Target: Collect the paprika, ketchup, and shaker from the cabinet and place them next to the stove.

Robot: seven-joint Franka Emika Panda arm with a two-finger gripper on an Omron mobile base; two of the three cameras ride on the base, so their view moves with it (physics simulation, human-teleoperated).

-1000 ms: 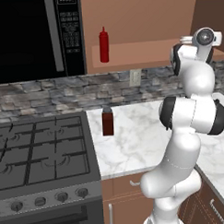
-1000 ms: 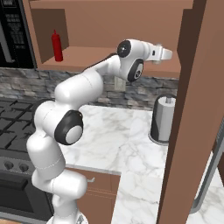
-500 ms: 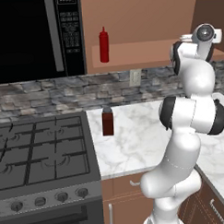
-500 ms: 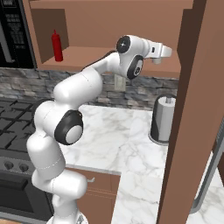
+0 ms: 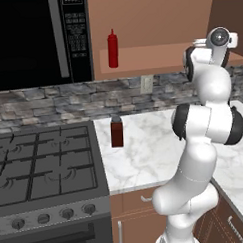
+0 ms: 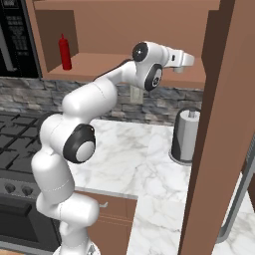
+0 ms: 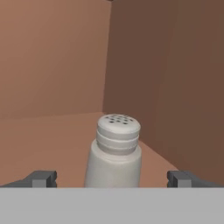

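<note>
The two dark fingertips (image 7: 41,178) stand fully apart, one on each side of the small pale grey-white shaker with a rounded perforated silvery top (image 7: 114,153). The gripper (image 7: 112,179) is not yet touching the shaker, which stands upright on the shelf of the brown wooden wall cabinet (image 7: 48,131), close to the cabinet's inner corner.

Relative to the cabinet: the slim bright red ketchup squeeze bottle (image 5: 112,49) stands at the far left end of the shelf, well apart from the gripper. The short dark reddish-brown paprika jar with a grey cap (image 5: 117,132) is below the cabinet, on the marble counter just beside the dark grey gas stove (image 5: 43,167) (so that item appears already placed).

Step in hand, judged: picking the shaker. The next move calls for a short advance until the fingers flank the shaker body, then closing, lifting clear of the shelf, and withdrawing without knocking it over.
</note>
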